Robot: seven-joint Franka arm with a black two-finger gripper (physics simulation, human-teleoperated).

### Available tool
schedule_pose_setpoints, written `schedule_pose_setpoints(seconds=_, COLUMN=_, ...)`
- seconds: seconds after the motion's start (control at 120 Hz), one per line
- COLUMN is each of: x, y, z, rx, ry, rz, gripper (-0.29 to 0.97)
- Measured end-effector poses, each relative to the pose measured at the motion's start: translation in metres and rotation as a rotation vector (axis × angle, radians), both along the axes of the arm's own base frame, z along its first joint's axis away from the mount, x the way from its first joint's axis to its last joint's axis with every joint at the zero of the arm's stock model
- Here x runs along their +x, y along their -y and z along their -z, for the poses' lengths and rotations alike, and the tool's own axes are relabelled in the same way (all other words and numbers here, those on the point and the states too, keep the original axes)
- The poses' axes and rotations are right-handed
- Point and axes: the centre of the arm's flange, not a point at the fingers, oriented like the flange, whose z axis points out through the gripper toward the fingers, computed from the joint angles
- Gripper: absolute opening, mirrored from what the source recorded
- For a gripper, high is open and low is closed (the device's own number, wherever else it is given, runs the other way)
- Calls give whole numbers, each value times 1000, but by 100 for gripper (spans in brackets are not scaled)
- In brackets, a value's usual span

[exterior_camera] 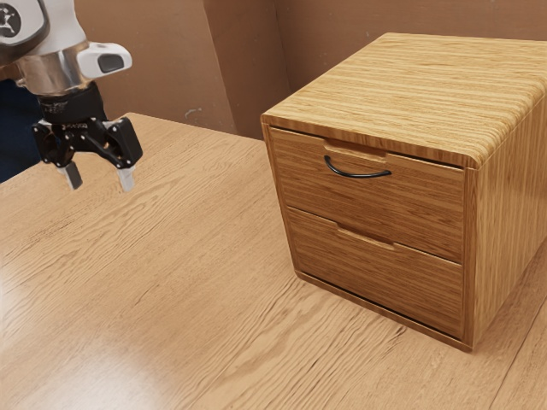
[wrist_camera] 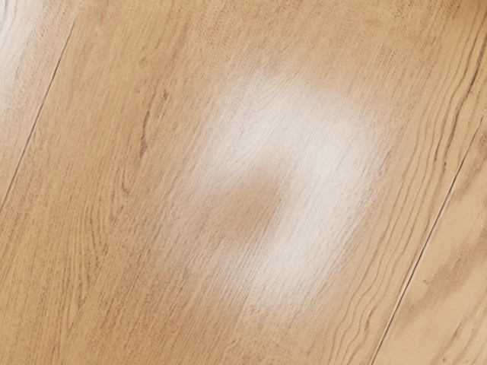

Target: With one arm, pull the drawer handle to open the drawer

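While the claw (exterior_camera: 100, 178) hangs at the exterior view's left, above the bare desk (exterior_camera: 171, 290), its two fingers (exterior_camera: 126, 179) stand apart with nothing between them and point down at the wood. The wrist view bears this out: under the hand lie only wood grain and a pale sheen.

Across an open stretch of desk, toward the exterior view's right, stands the wooden cabinet (exterior_camera: 410, 94) with two drawers in its front. The upper drawer (exterior_camera: 402, 209) carries the thin dark handle (exterior_camera: 356, 172). The lower drawer (exterior_camera: 385, 269) has only a shallow notch at its top edge. Both fronts sit flush with the cabinet, so the upper drawer looks shut and the task not yet begun.

The handle lies well apart from the claw, to the exterior view's right and at roughly the claw's own height. Its long axis runs level across the drawer front, bowed slightly downward. As I judge it, the claw must cross to the right and tip from pointing down to facing the drawer front, with one finger above the bar and one below, before any pull back toward the left.
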Motion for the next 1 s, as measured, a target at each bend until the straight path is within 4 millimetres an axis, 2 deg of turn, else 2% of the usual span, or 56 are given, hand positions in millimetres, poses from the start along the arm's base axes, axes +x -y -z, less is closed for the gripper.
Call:
schedule_pose_setpoints(seconds=0.2, x=22, y=38, z=-10, rx=28, ry=106, rz=56, gripper=66)
schedule_pose_setpoints(seconds=0.217, x=19, y=40, z=-26, rx=36, ry=140, rz=57, gripper=66)
schedule_pose_setpoints(seconds=0.25, x=3, y=46, z=-80, rx=64, ry=258, rz=57, gripper=66)
schedule_pose_setpoints(seconds=0.275, x=-10, y=49, z=-110, rx=78, ry=324, rz=56, gripper=66)
schedule_pose_setpoints(seconds=0.3, x=-17, y=49, z=-125, rx=82, ry=360, rz=52, gripper=66)
schedule_pose_setpoints(seconds=0.333, x=-22, y=48, z=-134, rx=79, ry=382, rz=46, gripper=66)
schedule_pose_setpoints(seconds=0.4, x=-23, y=54, z=-131, rx=37, ry=371, rz=68, gripper=66)
schedule_pose_setpoints(seconds=0.433, x=-18, y=60, z=-131, rx=59, ry=376, rz=145, gripper=66)
schedule_pose_setpoints(seconds=0.558, x=39, y=104, z=-87, rx=83, ry=312, rz=511, gripper=66)
schedule_pose_setpoints(seconds=0.65, x=63, y=136, z=-66, rx=88, ry=289, rz=760, gripper=66)
schedule_pose_setpoints(seconds=0.708, x=75, y=148, z=-52, rx=88, ry=268, rz=896, gripper=66)
schedule_pose_setpoints(seconds=0.767, x=78, y=154, z=-45, rx=95, ry=254, rz=1014, gripper=66)
schedule_pose_setpoints(seconds=0.858, x=60, y=160, z=-11, rx=88, ry=191, rz=1177, gripper=66)
schedule_pose_setpoints(seconds=0.908, x=57, y=164, z=-6, rx=95, ry=189, rz=1257, gripper=66)
schedule_pose_setpoints(seconds=1.0, x=64, y=168, z=4, rx=110, ry=189, rz=1385, gripper=66)
